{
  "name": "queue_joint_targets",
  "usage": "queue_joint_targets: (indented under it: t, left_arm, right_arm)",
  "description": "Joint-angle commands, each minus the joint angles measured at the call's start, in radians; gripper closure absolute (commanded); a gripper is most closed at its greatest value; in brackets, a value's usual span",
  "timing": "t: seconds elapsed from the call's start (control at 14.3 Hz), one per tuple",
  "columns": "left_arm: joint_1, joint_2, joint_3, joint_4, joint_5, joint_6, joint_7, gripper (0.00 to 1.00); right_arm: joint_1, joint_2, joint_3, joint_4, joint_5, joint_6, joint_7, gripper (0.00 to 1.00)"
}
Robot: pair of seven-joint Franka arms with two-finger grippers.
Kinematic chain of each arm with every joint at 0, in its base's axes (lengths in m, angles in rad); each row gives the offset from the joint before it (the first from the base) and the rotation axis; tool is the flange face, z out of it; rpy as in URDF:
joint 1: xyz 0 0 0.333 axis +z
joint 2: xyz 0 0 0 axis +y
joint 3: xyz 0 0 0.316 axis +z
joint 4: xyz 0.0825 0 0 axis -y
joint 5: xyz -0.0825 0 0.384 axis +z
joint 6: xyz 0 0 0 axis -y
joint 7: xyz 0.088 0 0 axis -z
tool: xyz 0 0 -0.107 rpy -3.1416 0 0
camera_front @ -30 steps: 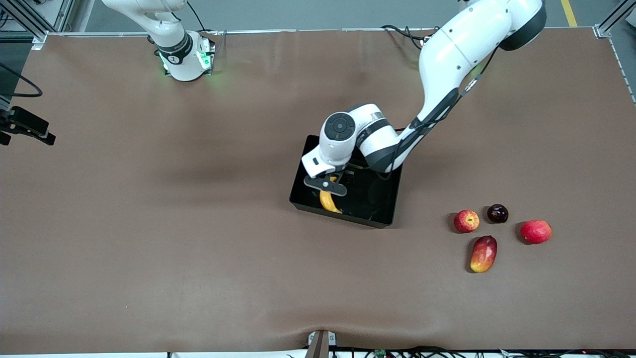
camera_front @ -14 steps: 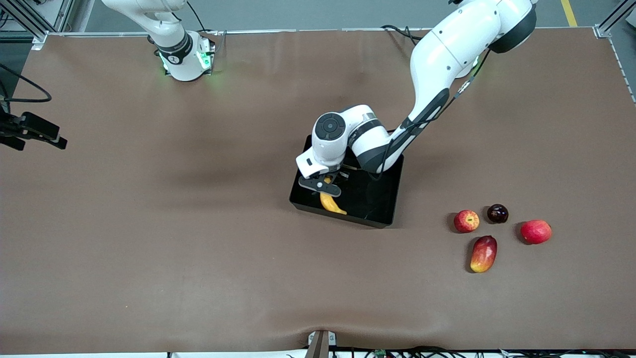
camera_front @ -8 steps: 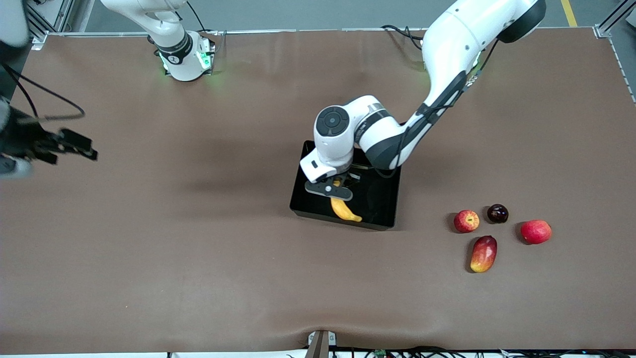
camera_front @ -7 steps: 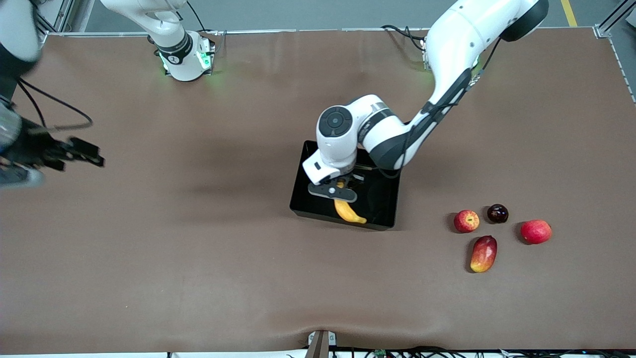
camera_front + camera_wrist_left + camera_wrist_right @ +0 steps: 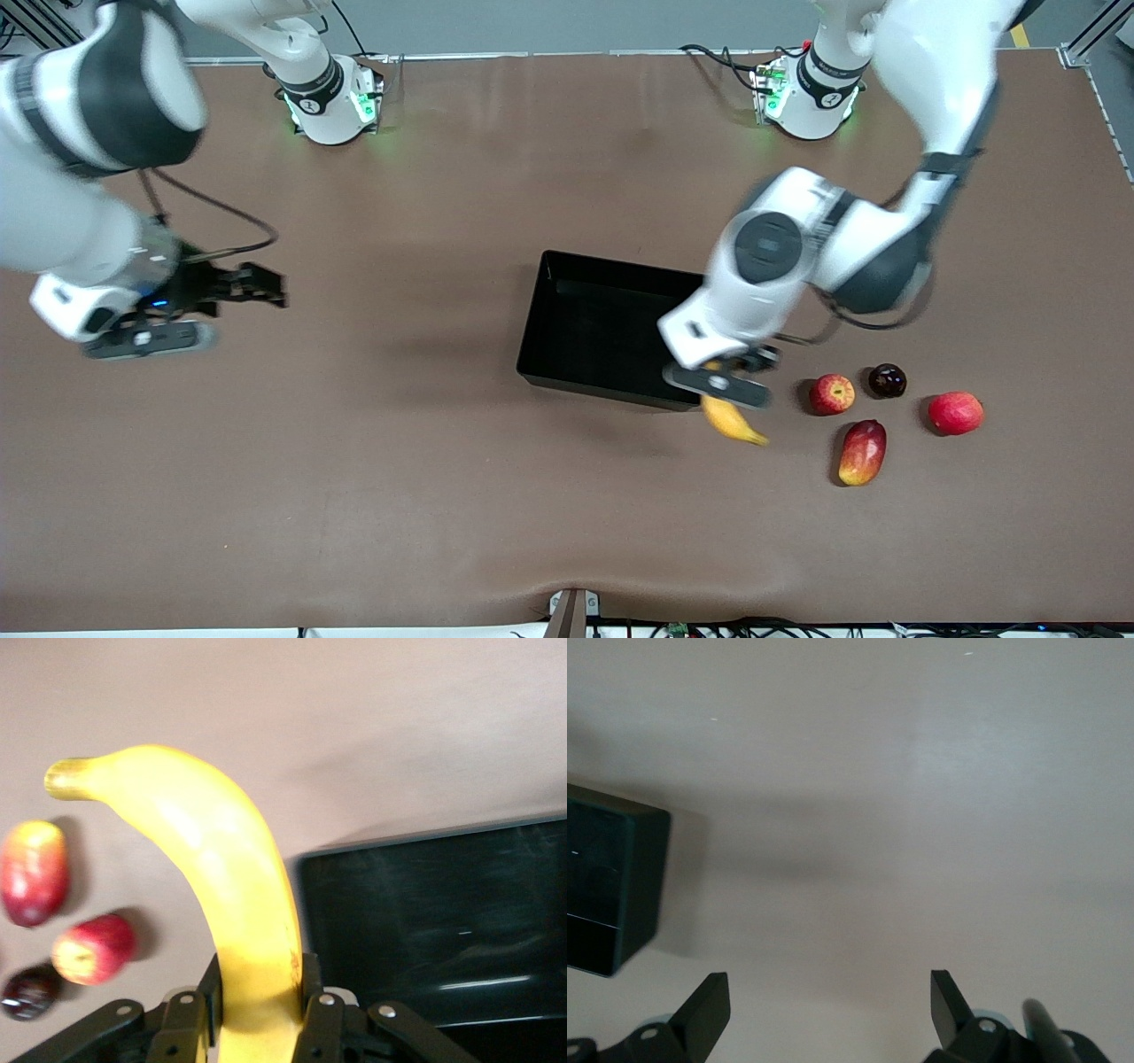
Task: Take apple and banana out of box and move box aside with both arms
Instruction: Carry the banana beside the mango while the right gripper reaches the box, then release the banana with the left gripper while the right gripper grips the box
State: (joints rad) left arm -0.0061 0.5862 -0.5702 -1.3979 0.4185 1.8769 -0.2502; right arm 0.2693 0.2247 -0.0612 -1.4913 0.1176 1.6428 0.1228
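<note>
My left gripper (image 5: 719, 383) is shut on the yellow banana (image 5: 733, 424) and holds it in the air, over the table just off the black box's (image 5: 585, 388) corner and beside the red-and-yellow apple (image 5: 831, 393). The left wrist view shows the banana (image 5: 221, 868) clamped between the fingers of the gripper (image 5: 257, 992), with the box (image 5: 443, 930) and the apple (image 5: 93, 948) below. The box holds nothing. My right gripper (image 5: 264, 291) is open and empty over bare table toward the right arm's end. In the right wrist view the gripper (image 5: 830, 1005) hangs over cloth, with the box (image 5: 611, 895) at the edge.
A red-and-yellow mango (image 5: 862, 453), a dark plum (image 5: 887, 380) and a plain red fruit (image 5: 955, 413) lie by the apple toward the left arm's end. The mango (image 5: 34, 873) and plum (image 5: 31, 988) also show in the left wrist view. A brown cloth covers the table.
My left gripper has lifted the banana out of the box and carried it toward the apple. My right arm has swung in over the table toward the box.
</note>
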Motion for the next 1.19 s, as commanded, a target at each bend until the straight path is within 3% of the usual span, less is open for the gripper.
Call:
queue_joint_targets:
  t: [0.0,0.14,0.49,0.84,1.12]
  left_arm:
    - [0.09,0.0,-0.004,-0.018,-0.015,-0.008,0.17,1.0]
    - [0.138,0.026,0.006,-0.016,-0.01,0.007,0.3,1.0]
    - [0.285,0.084,0.044,-0.013,-0.009,0.142,0.679,1.0]
    - [0.284,0.127,0.176,-0.013,-0.009,0.312,0.981,1.0]
    - [0.285,0.178,0.227,-0.013,-0.009,0.442,1.149,1.0]
  right_arm:
    - [0.063,0.034,-0.009,0.002,0.062,0.028,0.069,0.0]
    - [0.108,0.073,-0.008,0.0,0.108,0.089,0.072,0.0]
    - [0.273,0.191,-0.009,-0.012,0.105,0.158,0.215,0.0]
    - [0.382,0.291,-0.011,-0.033,0.102,0.331,0.406,0.0]
    - [0.449,0.314,-0.009,-0.165,0.1,0.557,0.485,0.0]
